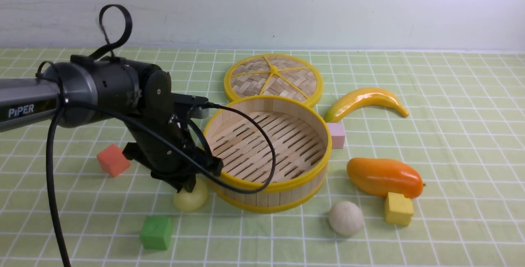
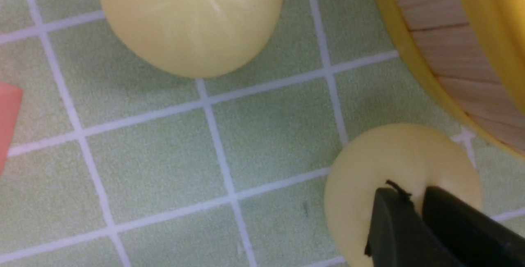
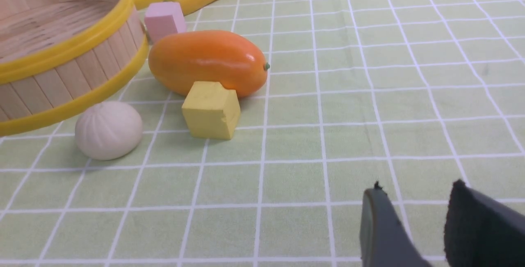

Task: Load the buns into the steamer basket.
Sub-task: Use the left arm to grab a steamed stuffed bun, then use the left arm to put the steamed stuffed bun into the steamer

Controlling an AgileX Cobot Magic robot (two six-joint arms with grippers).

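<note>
The left claw (image 1: pixel 186 185) sat low at the steamer basket's (image 1: pixel 262 197) 8 o'clock, right on top of a pale yellow bun (image 1: pixel 190 199) that rested on the desk (image 1: pixel 451 135) just beside the basket wall. Up close, its fingers (image 2: pixel 393 226) were pressed almost together, only a thin slit between them, tips at the bun's crown; whether they truly nipped it, one could not tell. A second pale yellow bun (image 2: pixel 188 21) lay near the first but apart from it, also on the desk, hidden by the arm from the front. The off-white bun (image 1: pixel 345 217), faintly pleated, sat at the basket's 5 o'clock, near the wall yet clear of it. So all three buns were outside the basket. The right claw (image 3: pixel 416 189), seen only from its own wrist, hung above the desk with fingers parted, cloth showing between them. Around the basket: the lid (image 1: pixel 272 78) at 12 o'clock, the banana (image 1: pixel 365 101) at 2, the pink cube (image 1: pixel 337 135) at 3 by the wall, the mango (image 1: pixel 383 176) at 4 with the yellow cube (image 1: pixel 398 208) just beside it, the green cube (image 1: pixel 156 232) at 7, the red cube (image 1: pixel 112 160) at 9.
</note>
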